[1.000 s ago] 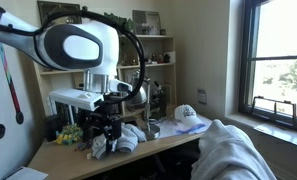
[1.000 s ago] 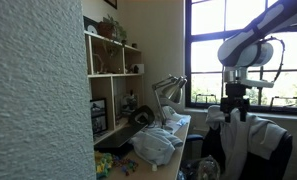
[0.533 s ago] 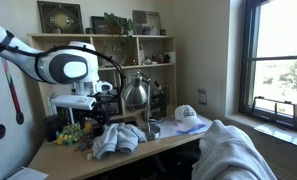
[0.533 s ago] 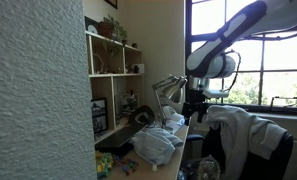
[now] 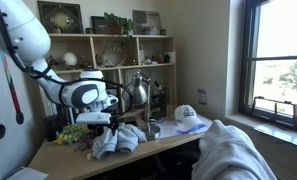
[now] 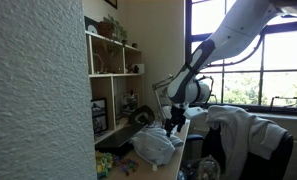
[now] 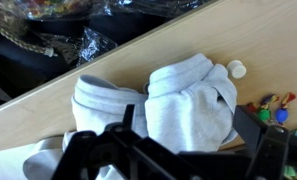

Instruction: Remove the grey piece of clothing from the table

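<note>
The gripper stood with its fingers spread wide and nothing between them. It hung directly over the grey clothing, which lay bunched in two mounds on the wooden table. Whether the fingers touched the cloth could not be determined. A small white disc lay on the table just beside the clothing. Coloured toys lay near the right-hand finger. Dark plastic bags were heaped beyond the clothing.

In both exterior views the gripper was low over the clothing, which sat near the table's front edge. A lamp stood behind the clothing. A white cap rested on the table, well apart from the clothing. A shelf stood against the wall behind the table.
</note>
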You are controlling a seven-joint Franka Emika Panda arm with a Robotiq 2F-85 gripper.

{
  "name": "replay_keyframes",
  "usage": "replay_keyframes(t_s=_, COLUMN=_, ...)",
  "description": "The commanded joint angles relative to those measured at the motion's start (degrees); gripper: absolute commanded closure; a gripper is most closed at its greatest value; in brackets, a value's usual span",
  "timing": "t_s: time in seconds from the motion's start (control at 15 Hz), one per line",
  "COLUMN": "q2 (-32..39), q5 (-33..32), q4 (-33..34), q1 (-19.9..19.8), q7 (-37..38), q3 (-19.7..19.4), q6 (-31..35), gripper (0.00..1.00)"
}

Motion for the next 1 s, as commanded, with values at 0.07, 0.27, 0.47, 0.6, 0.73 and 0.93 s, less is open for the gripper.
replay_keyframes(t_s=0.07, q2=13.2, q5=6.4, q4=9.7, q1=-4.0, q7=-10.5, q3=6.5, q6=5.0, gripper=0.00)
replay_keyframes(t_s=0.27, q2=19.4, q5=2.3, q4=14.4, q1=-6.7, q7=-10.0, q3=10.0, q6=7.1, gripper=0.00)
replay_keyframes(t_s=0.47, q2=24.3, q5=-6.3, q4=16.1, q1=-6.8, q7=-7.2, q3=8.8, q6=10.2, gripper=0.00)
replay_keyframes(t_s=0.6, q2=26.5, q5=-11.0, q4=16.5, q1=-7.2, q7=-6.5, q3=8.4, q6=11.0, gripper=0.26)
replay_keyframes(t_s=0.73, q2=27.9, q5=-13.7, q4=16.5, q1=-7.9, q7=-5.4, q3=8.8, q6=11.8, gripper=0.42)
replay_keyframes(t_s=0.93, q2=28.6, q5=-15.9, q4=16.6, q1=-8.7, q7=-4.4, q3=9.6, q6=12.4, gripper=0.64)
